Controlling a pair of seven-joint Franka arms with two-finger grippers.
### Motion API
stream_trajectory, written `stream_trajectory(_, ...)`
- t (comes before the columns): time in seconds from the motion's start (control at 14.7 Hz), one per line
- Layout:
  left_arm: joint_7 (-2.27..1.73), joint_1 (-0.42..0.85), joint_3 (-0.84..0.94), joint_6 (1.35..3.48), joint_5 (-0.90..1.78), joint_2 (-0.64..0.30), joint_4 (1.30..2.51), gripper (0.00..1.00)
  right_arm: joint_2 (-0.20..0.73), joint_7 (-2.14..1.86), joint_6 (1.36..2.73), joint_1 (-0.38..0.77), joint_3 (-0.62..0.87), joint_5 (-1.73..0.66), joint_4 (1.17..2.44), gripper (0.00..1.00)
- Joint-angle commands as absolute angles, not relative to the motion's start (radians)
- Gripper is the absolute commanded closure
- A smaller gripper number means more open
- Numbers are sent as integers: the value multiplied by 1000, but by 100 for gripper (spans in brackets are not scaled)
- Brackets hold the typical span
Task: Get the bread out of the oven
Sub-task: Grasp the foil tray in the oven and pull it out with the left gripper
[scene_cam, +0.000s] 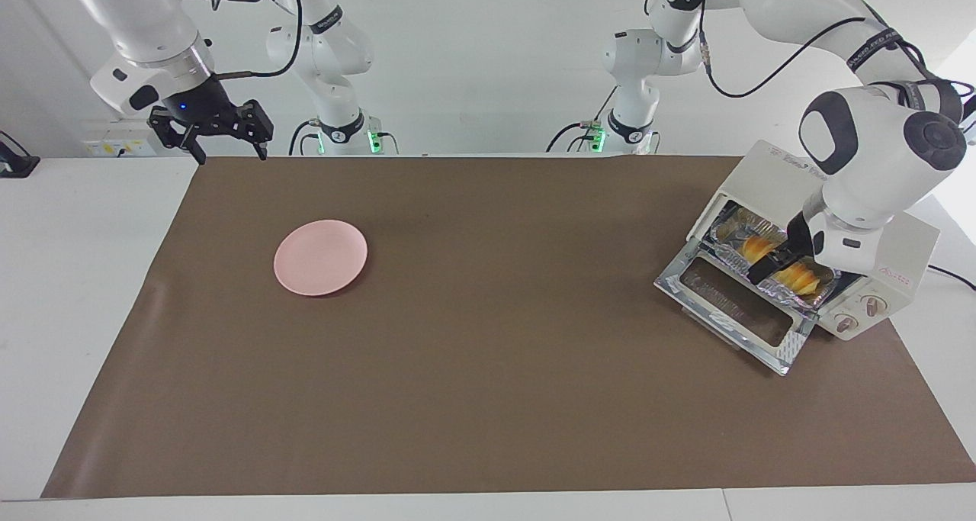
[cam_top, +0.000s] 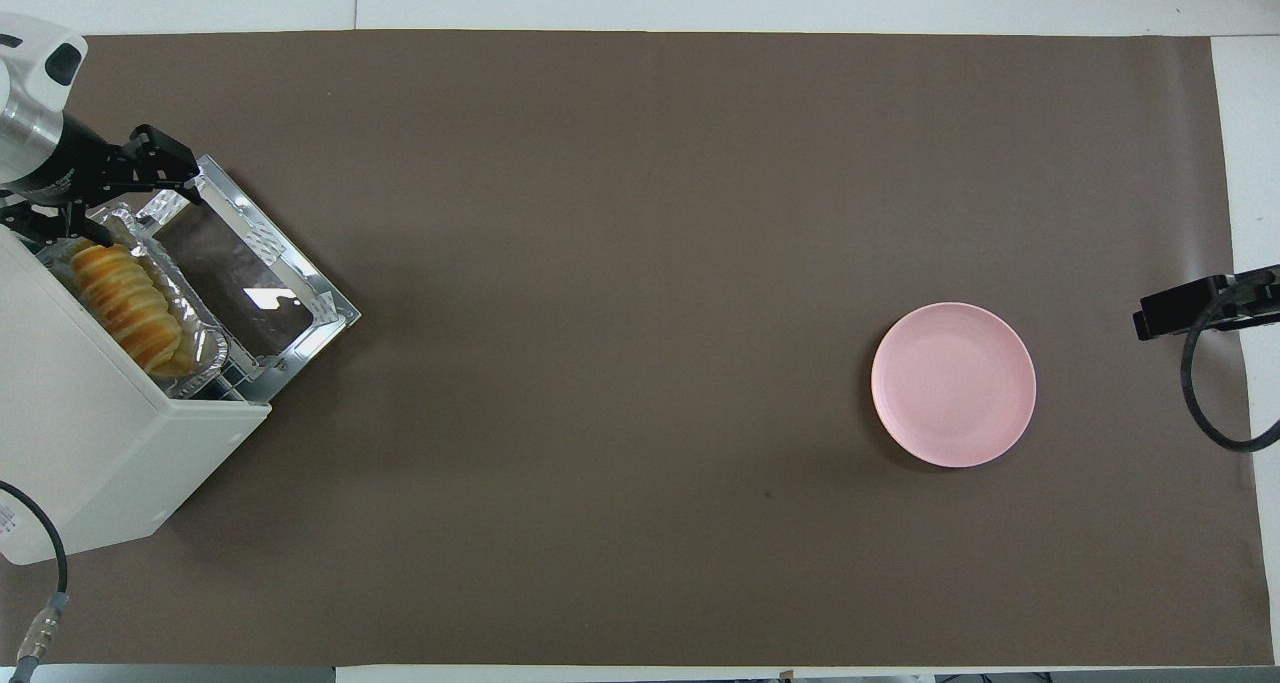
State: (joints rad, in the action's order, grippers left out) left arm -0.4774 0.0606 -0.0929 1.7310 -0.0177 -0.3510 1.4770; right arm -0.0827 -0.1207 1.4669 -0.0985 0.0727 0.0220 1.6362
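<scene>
The ridged, golden-orange bread point(cam_top: 125, 303) lies in a foil tray point(cam_top: 205, 348) inside the oven point(cam_top: 90, 443), door folded down, with the left gripper point(scene_cam: 770, 265) spread wide over it, while the right gripper point(scene_cam: 221, 136), also wide, waits empty

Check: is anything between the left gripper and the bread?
Nothing visible does. The oven door lies open, the bread sits uncovered in its foil tray, and the open left gripper hangs just over it.
</scene>
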Motion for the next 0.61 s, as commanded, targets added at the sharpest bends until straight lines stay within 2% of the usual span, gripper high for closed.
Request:
stream_trajectory(0.0, -629, 69, -92, 1827, -55, -339, 1577, 0, -101, -137, 1462, -112, 81, 18, 1655, 0)
stream_trajectory(0.48, -635, 64, -92, 1943, -78, -304, 1747, 0, -103, -137, 1462, -112, 81, 18, 1655, 0)
stream_trajectory(0.54, -637, 67, -94, 1945, -78, -307, 1752, 8, -101, -137, 1462, -112, 81, 18, 1655, 0)
